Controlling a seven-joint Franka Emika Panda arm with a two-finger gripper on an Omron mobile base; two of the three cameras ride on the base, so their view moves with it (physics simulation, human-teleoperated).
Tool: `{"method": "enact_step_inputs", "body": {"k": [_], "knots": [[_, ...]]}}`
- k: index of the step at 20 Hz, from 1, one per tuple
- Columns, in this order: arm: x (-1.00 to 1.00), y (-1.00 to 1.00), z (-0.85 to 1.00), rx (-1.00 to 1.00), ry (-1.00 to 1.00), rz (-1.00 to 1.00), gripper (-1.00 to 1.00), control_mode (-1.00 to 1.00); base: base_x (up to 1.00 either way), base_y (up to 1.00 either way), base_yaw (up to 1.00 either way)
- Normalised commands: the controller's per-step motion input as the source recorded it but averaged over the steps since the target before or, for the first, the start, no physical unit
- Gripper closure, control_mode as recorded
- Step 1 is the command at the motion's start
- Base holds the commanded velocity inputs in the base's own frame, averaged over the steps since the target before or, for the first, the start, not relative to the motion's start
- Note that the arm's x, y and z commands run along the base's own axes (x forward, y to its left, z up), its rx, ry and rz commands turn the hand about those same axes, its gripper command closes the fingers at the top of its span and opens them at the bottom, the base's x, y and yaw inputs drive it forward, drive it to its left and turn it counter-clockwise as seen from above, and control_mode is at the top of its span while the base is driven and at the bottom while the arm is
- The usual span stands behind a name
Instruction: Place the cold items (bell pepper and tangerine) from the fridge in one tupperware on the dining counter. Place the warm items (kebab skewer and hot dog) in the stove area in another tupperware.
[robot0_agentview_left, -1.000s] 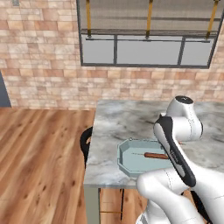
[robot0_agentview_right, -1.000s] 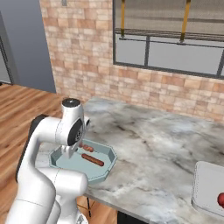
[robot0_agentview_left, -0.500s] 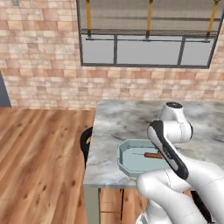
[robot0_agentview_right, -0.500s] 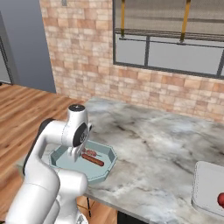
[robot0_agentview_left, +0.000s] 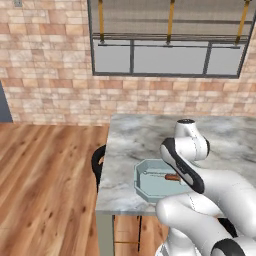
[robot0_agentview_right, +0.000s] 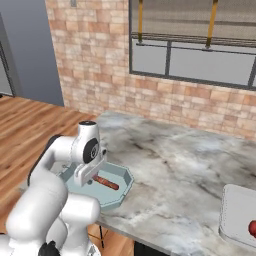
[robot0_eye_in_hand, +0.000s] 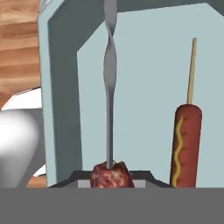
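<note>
Counter (robot0_agentview_left: 145, 135) — grey marble top, set against a brick wall (robot0_agentview_left: 45, 80) under a window (robot0_agentview_left: 170, 37); wood floor (robot0_agentview_left: 45, 175) to the left in the left base view.

Tupperware (robot0_agentview_left: 150, 186) — pale blue-grey, eight-sided, open, near the counter's front edge; its wall also shows in the right base view (robot0_agentview_right: 117, 192) and the hand view (robot0_eye_in_hand: 61, 87).

Hot dog (robot0_eye_in_hand: 186, 144) — on a wooden stick, with a mustard line, lying flat on the tupperware floor; seen in the left base view (robot0_agentview_left: 172, 176) and in the right base view (robot0_agentview_right: 106, 182) as a reddish-brown bar.

Skewer (robot0_eye_in_hand: 109, 87) — twisted metal shaft with a meat chunk at its near end, held over the tupperware and just beside the hot dog, apart from it in the hand view.

Gripper (robot0_eye_in_hand: 111, 175) — jaws closed on the meat end of the skewer; the fingertips sit at either side of the chunk at the bottom of the hand view. Whether the skewer touches the tupperware floor cannot be told.

Arm (robot0_agentview_left: 187, 160) — white, bent over the tupperware, its wrist hiding the container's right part in the left base view.

Second tupperware (robot0_agentview_right: 237, 215) — pale, at the counter's far right in the right base view, well apart from the first; a red item (robot0_agentview_right: 251, 228) lies at its edge, too cropped to name.

Stool (robot0_agentview_left: 98, 162) — dark, beside the counter's left end.
</note>
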Motion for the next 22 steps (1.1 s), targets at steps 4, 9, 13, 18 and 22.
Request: {"method": "enact_step_inputs", "body": {"k": [4, 9, 13, 18, 22], "knots": [[0.0, 0.0, -0.19, 0.0, 0.02, -0.04, 1.0, -1.0, 0.0, 0.0, 0.0], [0.0, 0.0, -0.18, 0.0, 0.0, 0.0, 1.0, -1.0, 0.0, 0.0, 0.0], [0.0, 0.0, -0.25, 0.0, 0.0, 0.0, 1.0, -1.0, 0.0, 0.0, 0.0], [0.0, 0.0, -0.24, 0.0, 0.0, 0.0, 1.0, -1.0, 0.0, 0.0, 0.0], [0.0, 0.0, -0.2, 0.0, 0.0, 0.0, 1.0, -1.0, 0.0, 0.0, 0.0]]}}
